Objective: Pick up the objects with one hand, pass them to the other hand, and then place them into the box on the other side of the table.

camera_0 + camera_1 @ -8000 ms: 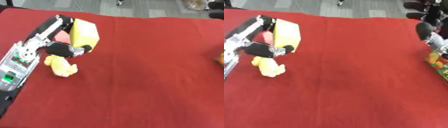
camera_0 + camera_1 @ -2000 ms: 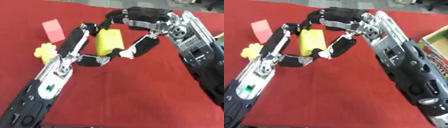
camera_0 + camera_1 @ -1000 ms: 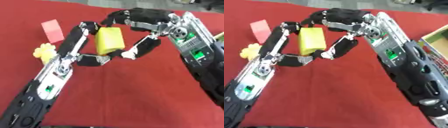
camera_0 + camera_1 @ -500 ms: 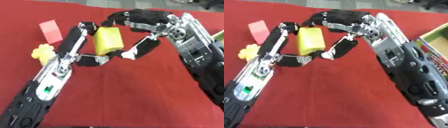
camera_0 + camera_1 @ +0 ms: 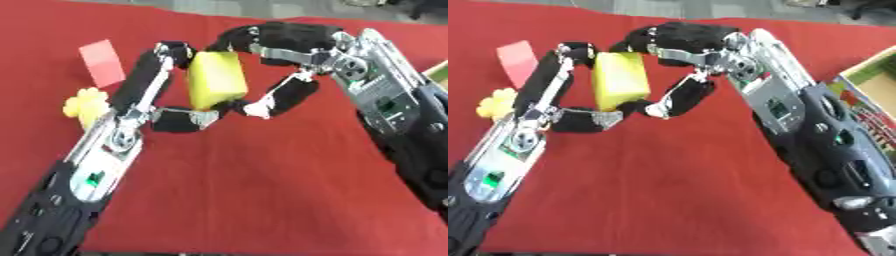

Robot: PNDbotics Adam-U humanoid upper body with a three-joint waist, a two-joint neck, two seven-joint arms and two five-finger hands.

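Mid-handover, by the look of it. Yellow block (image 5: 215,80) held up above the red bench (image 5: 262,190), between the two arms near the middle of the view, clear of the cloth. Left robot hand (image 5: 172,75) curled round the block from its left side, thumb tucked under the lower edge, fingers reaching over the top corner. Right robot hand (image 5: 271,42) wrapped over the top and right side, thumb coming in from below right. Both touching the block at once; hard to tell which one carries the weight, since dark fingers overlap at the top.

Next move, judged from the task: right robot hand to settle its grip fully, left to let go and draw back, then the right arm to swing the block toward the box (image 5: 877,85) at the right edge. Risk of a slip if the left releases before the right has the block squarely.

Box only partly in view at the far right; a pale rim and some printed colours showing, contents not readable.

Resting on the bench at the left: a pink block (image 5: 102,62) standing on the cloth, and just below it a yellow flower-shaped toy (image 5: 83,105), partly behind the left arm. Both untouched, waiting their turn.
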